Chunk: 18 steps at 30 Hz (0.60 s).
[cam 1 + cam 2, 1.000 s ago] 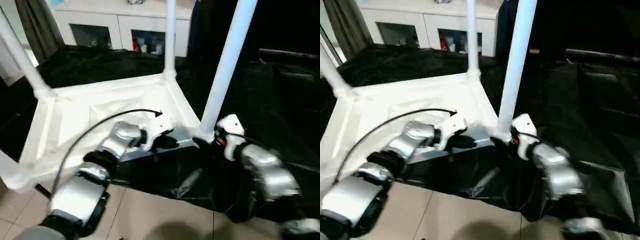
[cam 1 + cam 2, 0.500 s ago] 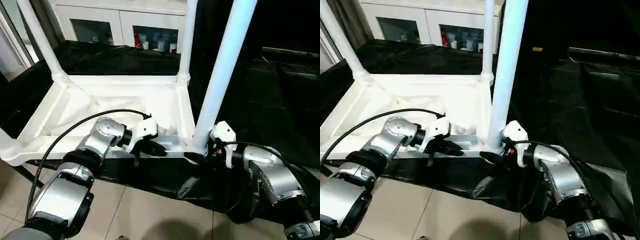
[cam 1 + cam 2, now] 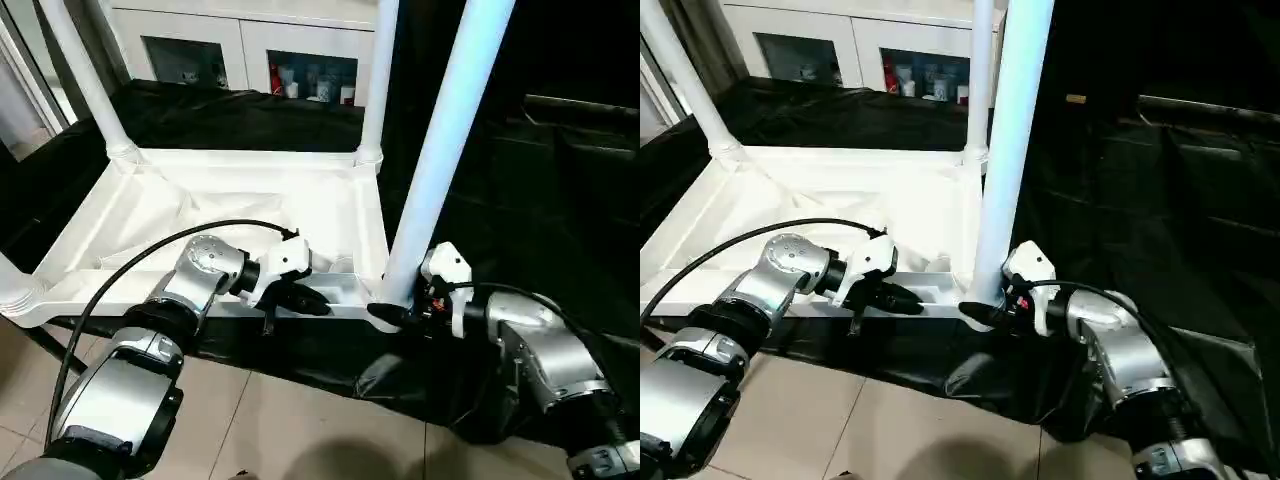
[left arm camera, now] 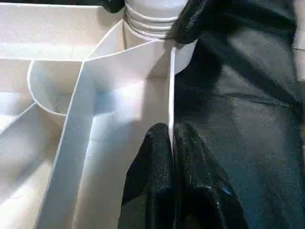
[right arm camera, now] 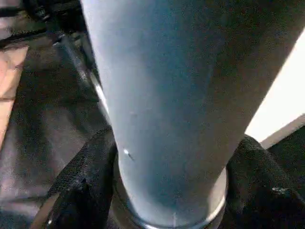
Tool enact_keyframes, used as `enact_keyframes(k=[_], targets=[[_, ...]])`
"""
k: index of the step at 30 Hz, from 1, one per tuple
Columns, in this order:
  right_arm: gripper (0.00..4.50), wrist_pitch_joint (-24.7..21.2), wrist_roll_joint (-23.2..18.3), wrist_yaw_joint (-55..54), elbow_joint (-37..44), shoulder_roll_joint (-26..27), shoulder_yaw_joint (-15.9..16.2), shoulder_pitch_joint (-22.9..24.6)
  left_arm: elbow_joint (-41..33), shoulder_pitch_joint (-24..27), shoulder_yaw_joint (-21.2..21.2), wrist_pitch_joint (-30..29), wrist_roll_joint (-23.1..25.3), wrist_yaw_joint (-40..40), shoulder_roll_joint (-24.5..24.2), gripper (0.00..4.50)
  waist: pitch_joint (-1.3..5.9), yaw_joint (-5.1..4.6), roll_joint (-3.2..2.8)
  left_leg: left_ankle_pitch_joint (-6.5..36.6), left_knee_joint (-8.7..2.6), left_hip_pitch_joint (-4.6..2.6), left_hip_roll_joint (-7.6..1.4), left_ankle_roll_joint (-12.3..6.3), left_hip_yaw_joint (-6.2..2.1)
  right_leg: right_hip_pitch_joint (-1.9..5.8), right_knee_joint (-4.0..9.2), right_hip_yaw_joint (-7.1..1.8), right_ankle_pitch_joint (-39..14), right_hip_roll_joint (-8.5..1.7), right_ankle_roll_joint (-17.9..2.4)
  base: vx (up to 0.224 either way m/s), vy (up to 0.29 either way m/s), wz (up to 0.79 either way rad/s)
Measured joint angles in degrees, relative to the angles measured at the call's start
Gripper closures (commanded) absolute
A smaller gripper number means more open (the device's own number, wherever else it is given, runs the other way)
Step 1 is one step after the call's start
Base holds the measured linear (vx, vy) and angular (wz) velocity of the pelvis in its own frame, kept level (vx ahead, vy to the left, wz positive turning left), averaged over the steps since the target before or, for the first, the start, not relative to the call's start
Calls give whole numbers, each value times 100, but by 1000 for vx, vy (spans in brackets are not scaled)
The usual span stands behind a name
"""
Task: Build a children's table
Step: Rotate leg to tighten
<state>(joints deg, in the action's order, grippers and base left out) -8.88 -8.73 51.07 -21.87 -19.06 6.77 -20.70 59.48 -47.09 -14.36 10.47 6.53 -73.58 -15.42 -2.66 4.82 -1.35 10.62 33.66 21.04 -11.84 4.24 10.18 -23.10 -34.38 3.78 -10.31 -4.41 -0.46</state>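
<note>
The children's table lies upside down on black cloth, its white top ribbed side up. Four white legs stand upright in its corner sockets: near right, far right, far left and near left. My left gripper is shut on the top's thin near rim, one finger on each side, a little left of the near right socket. My right gripper comes in from the right, and its fingers press both sides of the near right leg's base.
A white cabinet with glass doors stands behind the table. Black cloth covers the platform and the right side. Tiled floor runs along the near edge. A black cable arcs over my left forearm.
The camera has swung, so the whole picture has shifted. My right gripper's fingers have closed in on the near right leg's base. The left gripper keeps its pinch on the rim.
</note>
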Motion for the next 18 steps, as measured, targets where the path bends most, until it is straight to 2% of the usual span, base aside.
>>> enact_keyframes(k=[6, 8, 11, 17, 18], targets=[[182, 50, 216, -2011, -418, 904, -522, -90, 260, -158, 81, -291, 182, 1205, 463, 450, 11, -81, 14, 15, 7, -29, 9, 30, 2, 27, 2, -8, 12, -7, -15, 0, 0, 0], [182, 65, 318, -2752, -614, 1152, -669, -215, 357, -205, 107, -444, 222, 1643, 722, 450, 13, -125, 13, 15, 5, -47, 14, 31, 2, 43, 3, -11, 12, -10, -14, 0, 0, 0], [182, 75, 520, -3649, -942, 1418, -827, -488, 494, -316, 108, -634, 241, 2246, 1009, 450, 15, -127, 12, 15, -1, -61, 16, 31, 1, 57, 4, -11, 3, -11, 3, 0, 0, 0], [182, 275, 628, -4033, -1202, 1546, -876, -608, 546, -337, 108, -609, 332, 2463, 1105, 450, 16, -132, 10, 15, -24, -88, 17, 31, -2, 88, 27, -6, -6, -11, 17, 0, 0, 0], [147, 298, 621, -4013, -1203, 1545, -886, -604, 547, -337, 104, -581, 332, 2462, 1097, 450, 16, -134, 10, 15, -24, -87, 18, 31, -2, 89, 29, -7, -5, -11, 17, 0, 0, 0]])
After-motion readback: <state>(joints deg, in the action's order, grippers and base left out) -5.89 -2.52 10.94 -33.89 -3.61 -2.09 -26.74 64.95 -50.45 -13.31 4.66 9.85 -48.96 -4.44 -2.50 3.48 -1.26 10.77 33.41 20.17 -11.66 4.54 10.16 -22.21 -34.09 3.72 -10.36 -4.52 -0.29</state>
